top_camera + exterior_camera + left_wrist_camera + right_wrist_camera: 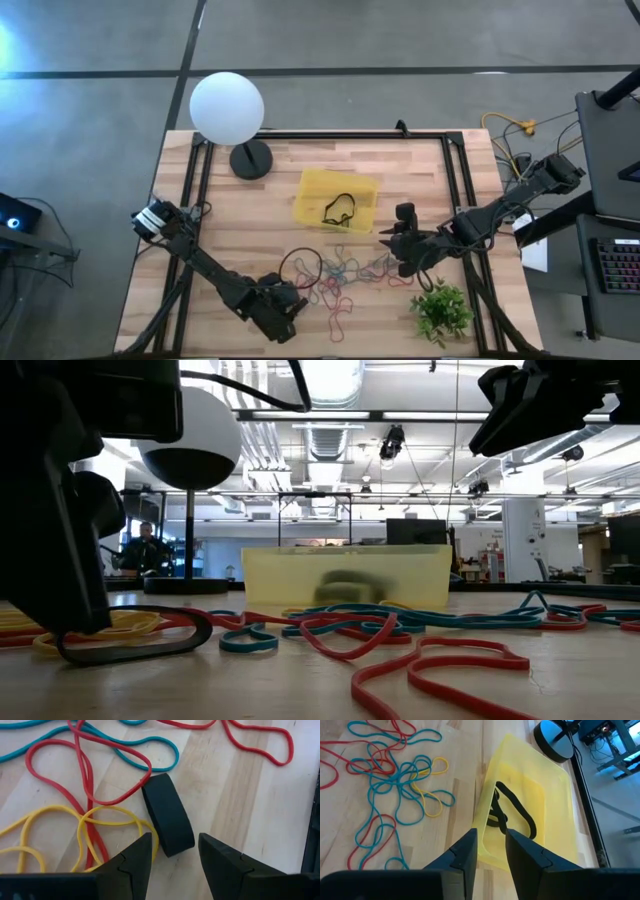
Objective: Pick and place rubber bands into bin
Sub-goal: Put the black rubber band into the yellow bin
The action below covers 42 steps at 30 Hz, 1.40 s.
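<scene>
Open left gripper (172,862) hovers over one black band (167,815); right gripper (490,851), narrowly open, empty, beside bin (555,795) holding two black bands (512,812).

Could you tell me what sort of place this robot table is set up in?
Most likely a robotics lab or open workshop: exposed ceiling ducts and strip lights overhead, a person seated at a workstation in the background, and a keyboard on a desk beside the wooden table.

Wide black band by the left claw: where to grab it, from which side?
Grip the near end of the wide black rubber band, straight down from above. It lies flat on the wood, its end between the left claw's open jaws, partly over a thin yellow rubber band.
</scene>
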Each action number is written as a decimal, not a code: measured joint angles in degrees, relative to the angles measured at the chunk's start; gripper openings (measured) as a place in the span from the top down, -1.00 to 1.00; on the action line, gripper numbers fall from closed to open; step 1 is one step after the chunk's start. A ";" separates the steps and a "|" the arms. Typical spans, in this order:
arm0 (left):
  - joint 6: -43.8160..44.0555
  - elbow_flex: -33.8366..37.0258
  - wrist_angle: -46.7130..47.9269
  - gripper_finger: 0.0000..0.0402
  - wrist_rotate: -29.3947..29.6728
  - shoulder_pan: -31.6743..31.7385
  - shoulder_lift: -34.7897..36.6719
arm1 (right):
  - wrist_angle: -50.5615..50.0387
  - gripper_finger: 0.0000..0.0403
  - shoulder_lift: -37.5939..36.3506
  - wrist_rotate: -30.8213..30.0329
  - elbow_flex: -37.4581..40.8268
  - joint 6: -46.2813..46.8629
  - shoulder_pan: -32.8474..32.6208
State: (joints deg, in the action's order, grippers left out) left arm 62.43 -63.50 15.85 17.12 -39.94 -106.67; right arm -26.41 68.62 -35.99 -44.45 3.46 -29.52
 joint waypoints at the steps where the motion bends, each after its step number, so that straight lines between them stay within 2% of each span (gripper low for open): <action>1: 0.00 0.08 -0.32 0.27 0.00 0.13 0.00 | -0.01 0.57 0.00 0.00 0.00 0.00 0.00; 5: -0.37 0.13 -0.42 0.29 0.24 0.50 0.00 | -0.05 0.58 0.02 0.01 0.00 0.00 0.00; 9: -1.54 0.15 -1.48 0.38 0.35 0.58 0.00 | -0.09 0.57 0.02 0.01 0.00 -0.04 0.00; 19: -2.66 0.19 -1.89 0.95 0.31 0.59 -0.02 | -0.37 0.61 0.02 0.02 0.00 -0.04 0.00; 31: -8.93 -1.83 -1.87 1.00 0.46 0.60 3.05 | -0.37 0.61 0.02 0.03 0.00 -0.02 0.00; 36: -16.56 -2.55 -1.36 1.00 5.12 0.76 7.23 | -0.41 0.61 0.04 0.04 0.00 -0.02 0.00; 42: -32.79 -2.89 -1.66 1.00 16.63 4.86 12.04 | -0.41 0.59 0.05 0.04 0.00 -0.02 0.01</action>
State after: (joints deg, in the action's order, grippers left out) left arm 29.65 -66.39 14.19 33.75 -35.08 -94.63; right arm -26.83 68.67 -35.94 -44.45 3.44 -29.51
